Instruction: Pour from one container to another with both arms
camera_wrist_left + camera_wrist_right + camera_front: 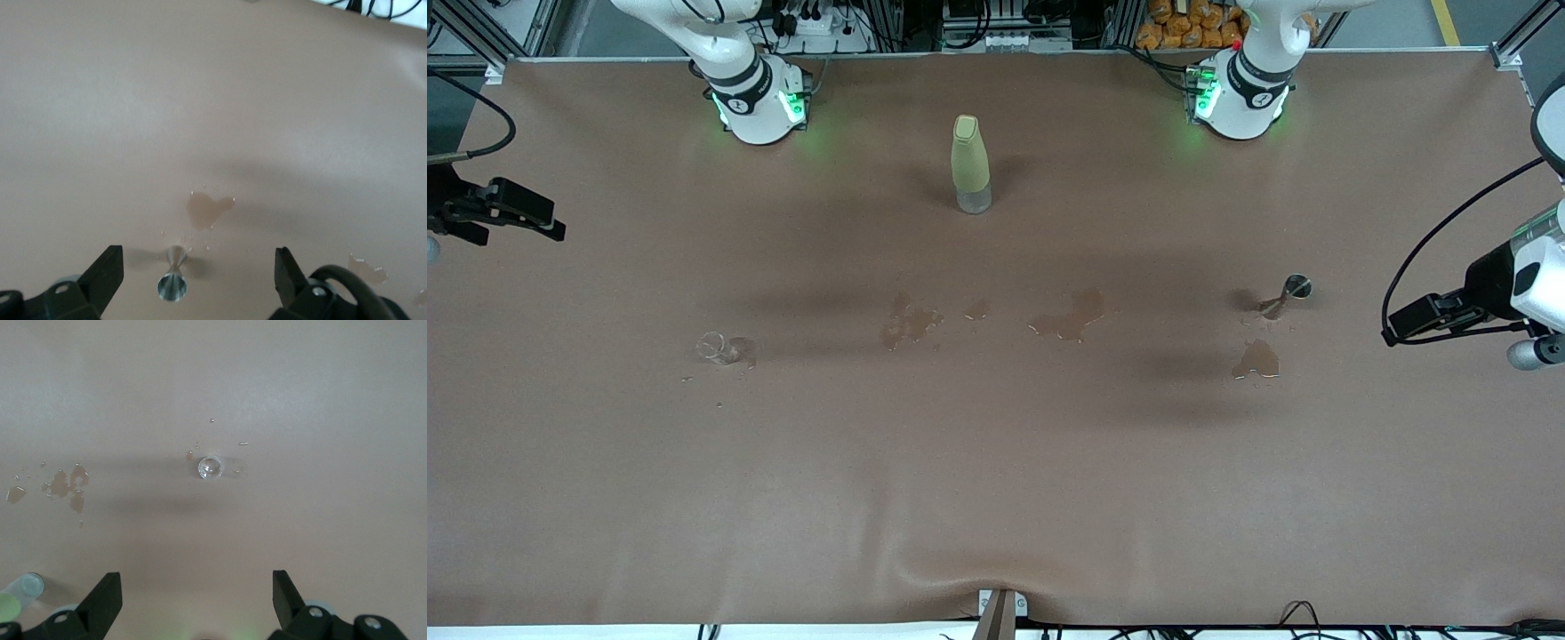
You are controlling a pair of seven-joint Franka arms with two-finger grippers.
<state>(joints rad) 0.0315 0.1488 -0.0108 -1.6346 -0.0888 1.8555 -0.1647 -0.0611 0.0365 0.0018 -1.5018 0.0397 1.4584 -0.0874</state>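
- No readable writing on anything.
- Left gripper (193,280) hangs open and empty over its end of the desk (996,498), above the metal measure (1294,292).
- Right gripper (197,600) is likewise open and empty at its end, over the clear cup (713,347).
- Bottle (970,164) stands between the bases; puddles (1072,316) dot the middle.

High front overview; two downward wrist close-ups.

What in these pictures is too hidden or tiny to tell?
- Clear cup: too small in front and right wrist views to show any liquid.
- Metal measure: contents unreadable in the front view.
- Left gripper and right gripper: arms cut off by front-view edges.
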